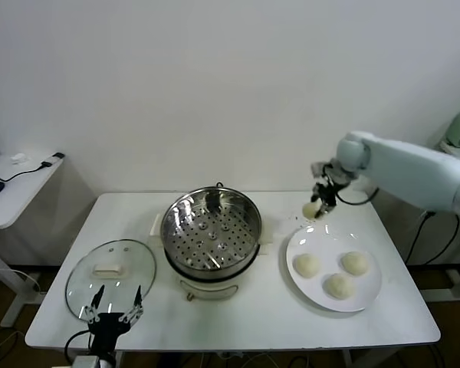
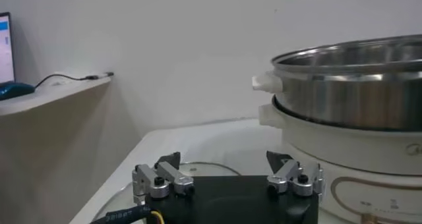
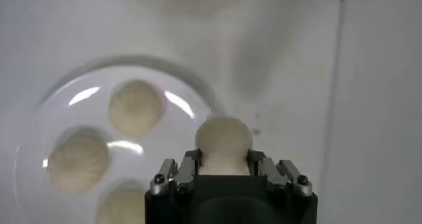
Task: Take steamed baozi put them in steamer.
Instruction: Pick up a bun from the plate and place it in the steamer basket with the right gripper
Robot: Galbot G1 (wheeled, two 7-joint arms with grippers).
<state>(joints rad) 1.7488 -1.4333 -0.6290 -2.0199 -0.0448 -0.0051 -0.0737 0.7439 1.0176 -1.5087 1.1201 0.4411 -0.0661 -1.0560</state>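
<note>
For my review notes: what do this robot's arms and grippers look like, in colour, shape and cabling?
The right arm is a smooth, rounded pale grey-white shell with a black cable near the wrist. The right gripper is small, dark and metallic. The left gripper has a black body, silver finger brackets with black screws, dark tips, and black and yellow wires.

A: The steamer [image 1: 211,230] stands uncovered, its perforated tray bare, with the glass lid [image 1: 111,268] flat beside it.

B: Between the steamer and the plate [image 1: 334,268] lies a bare strip of surface [image 1: 276,307], probably passable.
</note>
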